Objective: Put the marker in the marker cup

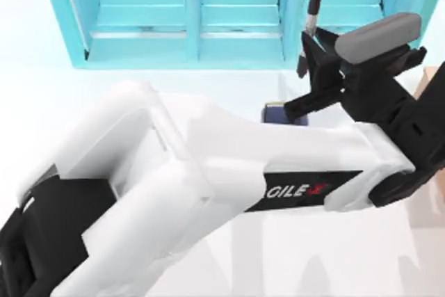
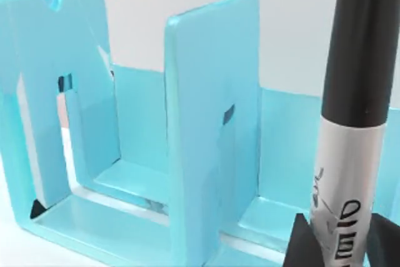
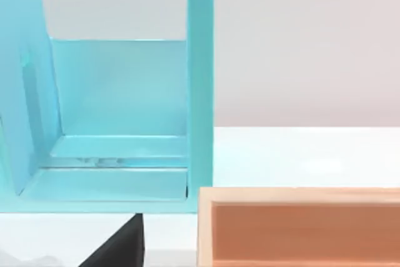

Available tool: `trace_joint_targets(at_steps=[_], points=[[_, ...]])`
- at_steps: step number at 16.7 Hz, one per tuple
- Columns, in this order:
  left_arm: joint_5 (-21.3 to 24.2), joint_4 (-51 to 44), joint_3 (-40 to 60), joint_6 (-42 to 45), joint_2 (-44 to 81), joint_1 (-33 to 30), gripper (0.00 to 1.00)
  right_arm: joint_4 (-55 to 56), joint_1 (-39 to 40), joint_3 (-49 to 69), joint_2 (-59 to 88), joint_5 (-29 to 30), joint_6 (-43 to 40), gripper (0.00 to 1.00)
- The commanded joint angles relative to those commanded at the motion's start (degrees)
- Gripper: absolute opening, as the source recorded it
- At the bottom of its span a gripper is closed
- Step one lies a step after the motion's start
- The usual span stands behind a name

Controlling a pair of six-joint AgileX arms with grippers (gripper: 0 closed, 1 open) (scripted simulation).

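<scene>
left end effector [image 1: 311,57] gripping marker [image 1: 313,6], white table [image 1: 208,81]

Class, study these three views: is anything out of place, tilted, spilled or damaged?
Nothing looks damaged or spilled. The marker isn't lying anywhere: the left end effector holds it upright in front of the turquoise shelf unit, above the table. The blue cup peeks out beneath the arm.

bright, even light all round; the white counter [image 1: 208,85] nearly washes out, shadows on it faint, and soft glare on the shelf [image 1: 208,26].
</scene>
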Motion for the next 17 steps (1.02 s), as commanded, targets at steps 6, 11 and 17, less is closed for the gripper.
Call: trace_joint_targets(at_steps=[6,11,17], points=[[0.0,0.0,0.0,0.0,0.0,0.0,0.6,0.0,0.0,0.0,0.0,0.0,0.0,1.0],[0.0,0.0,0.0,0.0,0.0,0.0,0.98,0.0,0.0,0.0,0.0,0.0,0.0,1.0],[0.0,0.0,0.0,0.0,0.0,0.0,1.0,0.0,0.0,0.0,0.0,0.0,0.0,1.0]])
